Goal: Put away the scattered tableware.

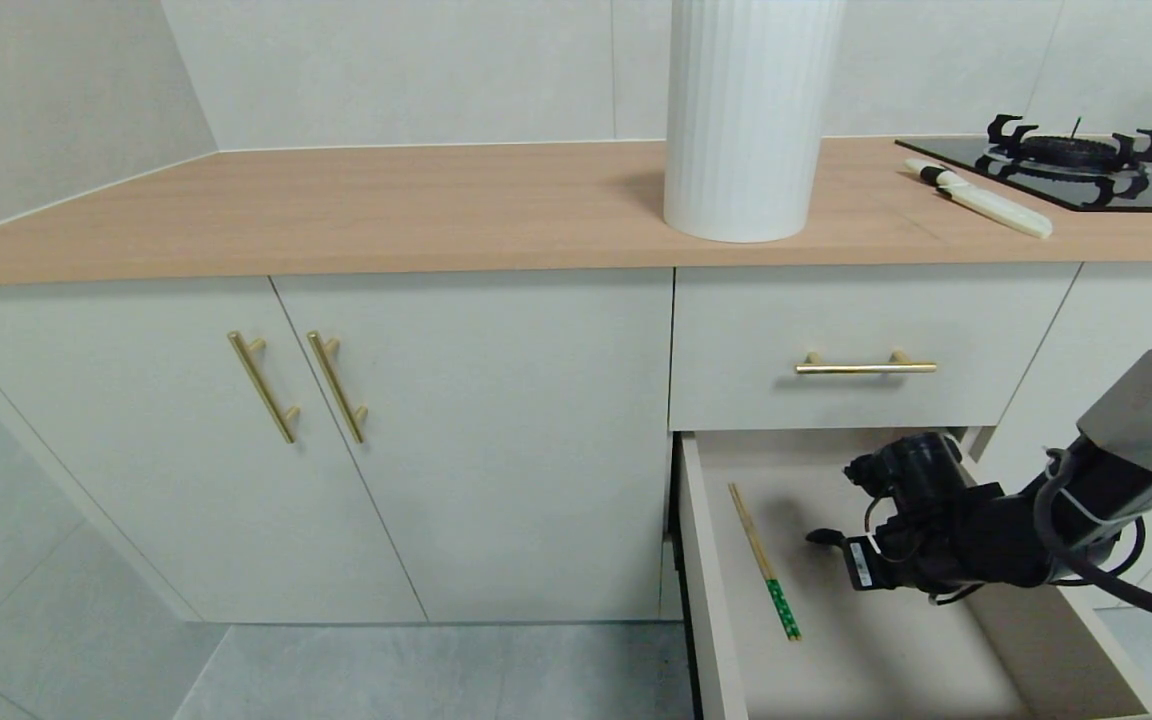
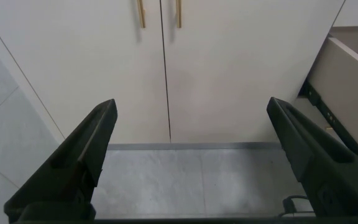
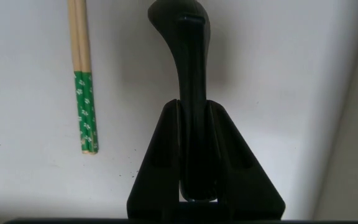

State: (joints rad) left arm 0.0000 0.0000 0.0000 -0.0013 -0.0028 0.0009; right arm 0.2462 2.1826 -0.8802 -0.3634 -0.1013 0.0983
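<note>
Right tool [image 1: 841, 545] hung over the open drawer [image 1: 704, 560], its fingers closed tight on a black utensil [image 1: 821, 537] whose rounded end stuck out beyond the fingertips. In the right wrist view the tool [image 3: 193, 124] clamped the utensil [image 3: 180, 28] from both sides above the drawer's pale floor. A pair of chopsticks [image 1: 764, 575] lay flat on that floor near the drawer's left wall, apart from the utensil, with the green patterned ends toward the drawer's front edge.

The left tool [image 2: 191, 112] was spread wide with nothing between its fingers, low in front of the closed cabinet doors [image 2: 166, 62] and over the grey floor [image 2: 185, 180].

On the worktop [image 1: 386, 205] a white ribbed cylinder [image 1: 746, 120] stood above the drawers, near the front edge. A white knife [image 1: 986, 200] lay toward the right end, just beside the black hob [image 1: 1086, 165].
</note>
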